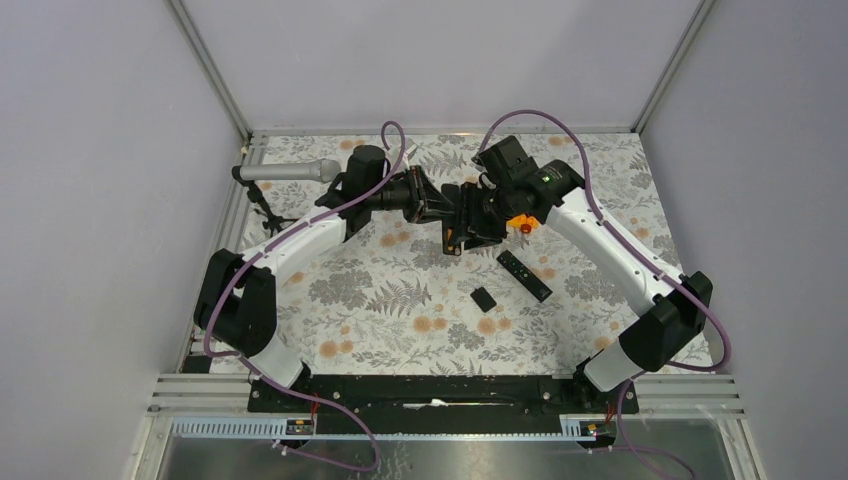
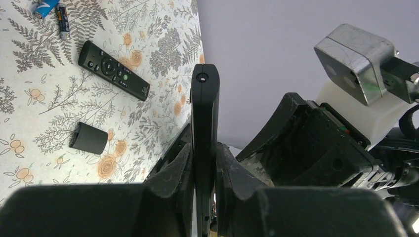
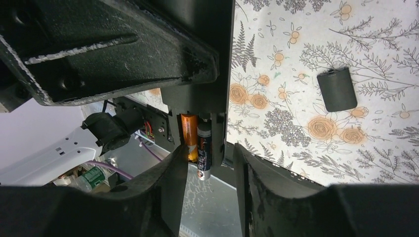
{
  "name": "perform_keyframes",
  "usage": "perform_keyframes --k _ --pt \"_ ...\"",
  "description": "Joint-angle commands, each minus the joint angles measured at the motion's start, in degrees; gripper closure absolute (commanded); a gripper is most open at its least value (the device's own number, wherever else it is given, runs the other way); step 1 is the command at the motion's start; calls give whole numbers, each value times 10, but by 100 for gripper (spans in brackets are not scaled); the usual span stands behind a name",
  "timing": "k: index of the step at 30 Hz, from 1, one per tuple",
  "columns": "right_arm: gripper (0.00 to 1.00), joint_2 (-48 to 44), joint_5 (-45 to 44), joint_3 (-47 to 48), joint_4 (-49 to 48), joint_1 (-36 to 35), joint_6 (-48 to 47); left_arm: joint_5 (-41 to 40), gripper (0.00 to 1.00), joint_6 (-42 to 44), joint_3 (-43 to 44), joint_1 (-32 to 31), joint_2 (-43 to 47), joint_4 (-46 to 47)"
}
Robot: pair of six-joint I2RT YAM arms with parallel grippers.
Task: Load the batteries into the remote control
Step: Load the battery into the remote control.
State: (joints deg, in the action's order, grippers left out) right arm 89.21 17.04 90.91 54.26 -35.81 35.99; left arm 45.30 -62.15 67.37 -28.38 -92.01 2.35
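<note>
My left gripper [image 2: 203, 148] is shut on the slim black remote control [image 2: 204, 108] and holds it edge-on above the table; the two also show in the top view, gripper [image 1: 438, 204] and remote [image 1: 453, 232]. In the right wrist view the remote's open battery bay [image 3: 217, 118] holds an orange battery [image 3: 188, 138] and a dark battery [image 3: 204, 155] that sticks out past the bay's end. My right gripper [image 3: 208, 170] is open, its fingers either side of that end. Two loose batteries [image 2: 62, 20] lie on the table. The small black cover [image 2: 89, 138] lies flat on the cloth.
A second black remote [image 1: 524, 274] lies button-face up right of centre, with the cover [image 1: 483, 298] near it. An orange toy block [image 1: 522, 222] sits by the right wrist. A microphone [image 1: 290, 172] on a stand is at the back left. Grey walls enclose the floral table.
</note>
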Motion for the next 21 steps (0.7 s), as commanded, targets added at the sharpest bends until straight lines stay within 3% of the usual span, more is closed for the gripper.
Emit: perform_keyframes --k 1,7,13,21 --pt "49 -10 1 21 -21 8 12 23 100 -21 14 7 8 44" --pt "33 -48 -10 -10 -66 15 39 21 100 -35 14 15 11 55" --pt "18 -155 -40 -137 -220 22 107 10 100 -105 0 19 22 109" --pt "13 -284 -87 -281 -418 23 181 -19 100 -241 6 19 22 173"
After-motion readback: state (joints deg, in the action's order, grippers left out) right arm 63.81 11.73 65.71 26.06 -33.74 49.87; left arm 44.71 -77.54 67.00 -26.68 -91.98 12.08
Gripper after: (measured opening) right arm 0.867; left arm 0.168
